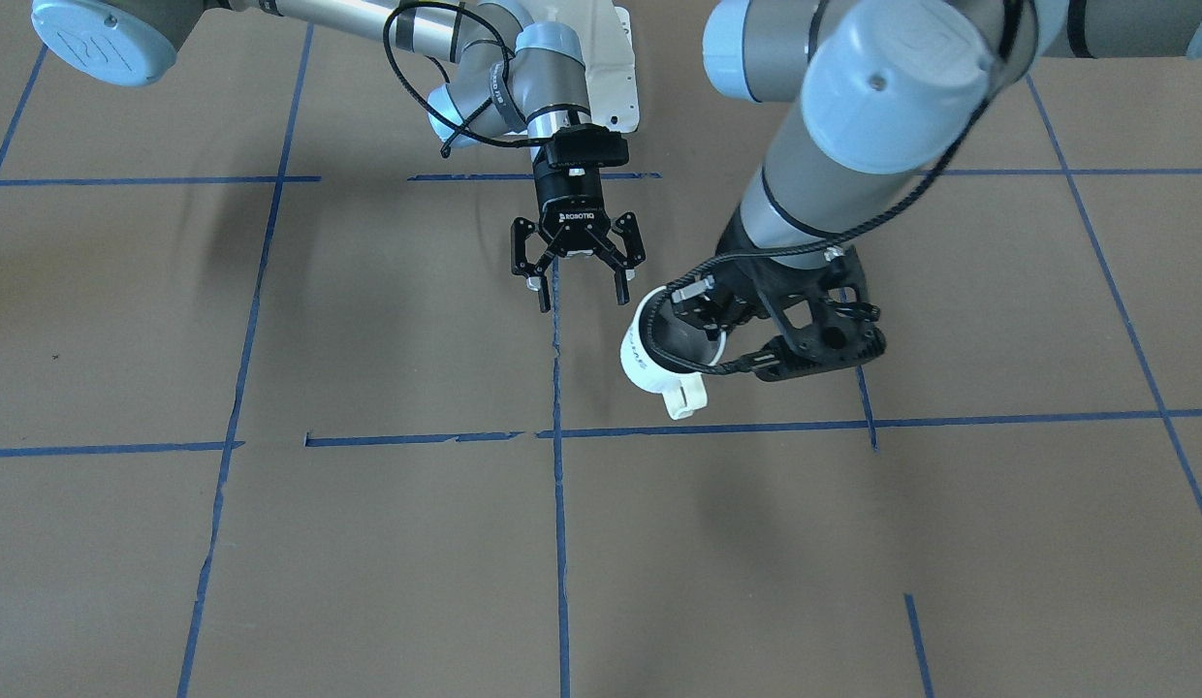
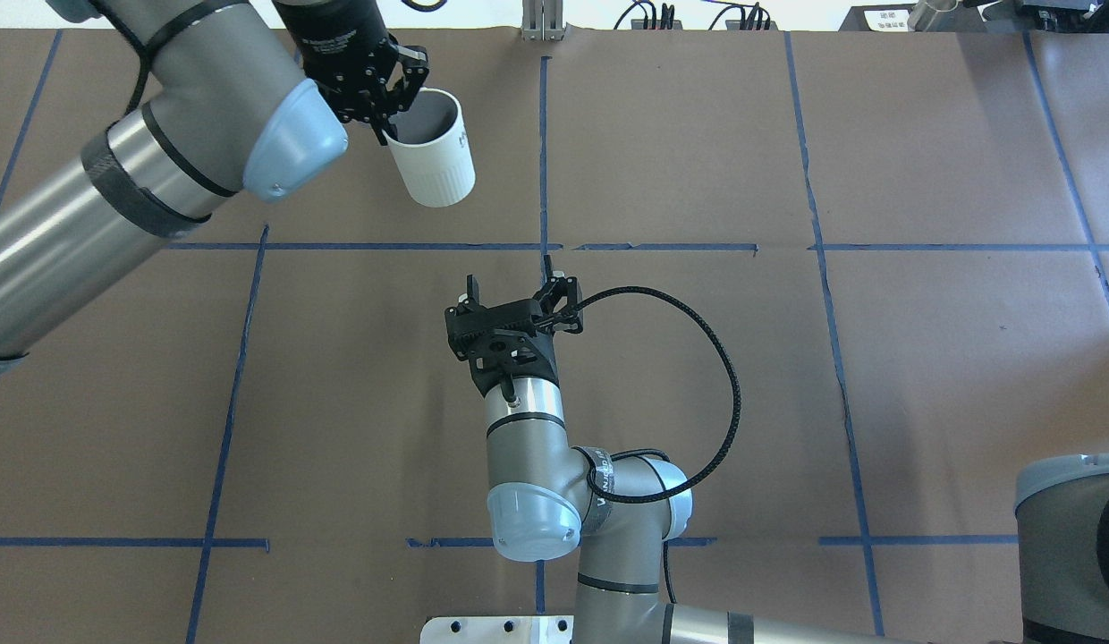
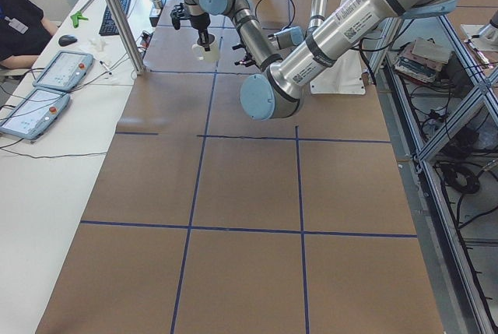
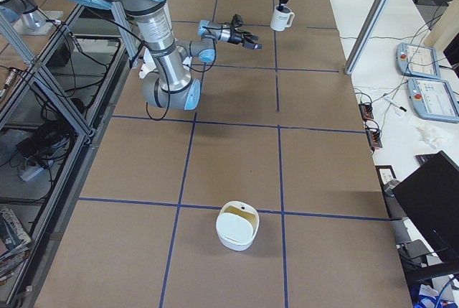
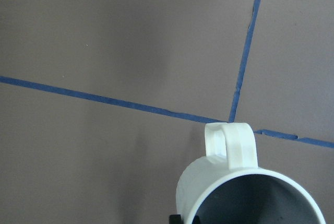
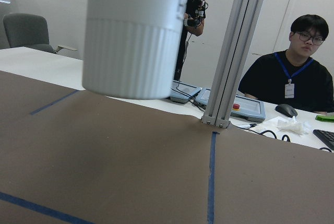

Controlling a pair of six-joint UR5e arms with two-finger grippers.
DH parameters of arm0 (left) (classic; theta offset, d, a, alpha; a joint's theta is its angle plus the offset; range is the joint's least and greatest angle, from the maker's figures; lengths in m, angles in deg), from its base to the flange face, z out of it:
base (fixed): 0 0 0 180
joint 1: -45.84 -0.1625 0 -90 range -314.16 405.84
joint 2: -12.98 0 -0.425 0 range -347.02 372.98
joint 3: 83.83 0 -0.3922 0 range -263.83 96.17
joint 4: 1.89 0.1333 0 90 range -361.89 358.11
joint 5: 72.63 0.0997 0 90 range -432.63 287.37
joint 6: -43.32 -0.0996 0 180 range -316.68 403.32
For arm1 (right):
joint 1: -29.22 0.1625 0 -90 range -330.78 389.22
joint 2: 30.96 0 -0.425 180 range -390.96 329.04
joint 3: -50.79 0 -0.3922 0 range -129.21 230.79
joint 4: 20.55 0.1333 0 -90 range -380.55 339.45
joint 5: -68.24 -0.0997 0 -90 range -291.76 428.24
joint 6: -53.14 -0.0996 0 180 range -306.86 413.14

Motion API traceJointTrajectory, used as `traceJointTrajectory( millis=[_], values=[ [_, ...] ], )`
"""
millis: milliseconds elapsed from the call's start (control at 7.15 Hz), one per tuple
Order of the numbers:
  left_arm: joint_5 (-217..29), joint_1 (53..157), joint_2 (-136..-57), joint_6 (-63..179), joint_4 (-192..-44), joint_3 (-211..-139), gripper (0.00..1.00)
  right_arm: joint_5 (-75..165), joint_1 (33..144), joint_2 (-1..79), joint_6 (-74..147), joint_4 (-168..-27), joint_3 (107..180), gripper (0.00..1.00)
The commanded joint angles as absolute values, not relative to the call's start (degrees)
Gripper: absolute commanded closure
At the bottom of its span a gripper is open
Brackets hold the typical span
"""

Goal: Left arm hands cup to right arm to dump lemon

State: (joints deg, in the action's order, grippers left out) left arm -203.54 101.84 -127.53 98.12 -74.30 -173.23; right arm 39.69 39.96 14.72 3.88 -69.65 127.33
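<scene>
The cup [image 2: 434,152] is held clear of the table [image 2: 921,358], pinched at its rim by the left end effector [image 2: 382,116]. The right end effector [image 2: 512,284] is spread wide with nothing gripped. In the overhead view the cup is seen at its 11 o'clock.

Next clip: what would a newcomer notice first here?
The white cup hangs above the table, gripped at its rim by the left gripper. The right gripper is open and empty, pointing toward it with a gap between. A white bowl sits near the table's right end.
</scene>
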Motion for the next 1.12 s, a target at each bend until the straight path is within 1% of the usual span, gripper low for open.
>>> traceJointTrajectory(
  millis=[0, 419, 699, 839, 978],
  values=[
    [-203.59, 107.34, -120.91, 86.61, -74.31, -174.95, 1.00, 36.10, 40.99, 14.65, 3.66, -67.58, 129.09, 0.00],
    [-203.59, 113.67, -110.45, 71.75, -74.31, -180.66, 1.00, 23.37, 48.71, 16.40, 2.95, -67.13, 129.80, 0.00],
    [-202.89, 114.30, -99.22, 64.69, -74.66, -189.42, 1.00, 10.74, 55.29, 18.59, 1.64, -67.48, 129.80, 0.01],
    [-202.89, 114.39, -95.34, 64.76, -74.83, -191.73, 1.00, 2.75, 59.42, 19.57, 1.37, -69.31, 129.97, 0.01],
    [-201.93, 114.30, -91.12, 65.29, -79.53, -192.89, 1.00, -7.42, 64.16, 20.01, 1.46, -75.85, 131.80, 0.01]
  ],
)
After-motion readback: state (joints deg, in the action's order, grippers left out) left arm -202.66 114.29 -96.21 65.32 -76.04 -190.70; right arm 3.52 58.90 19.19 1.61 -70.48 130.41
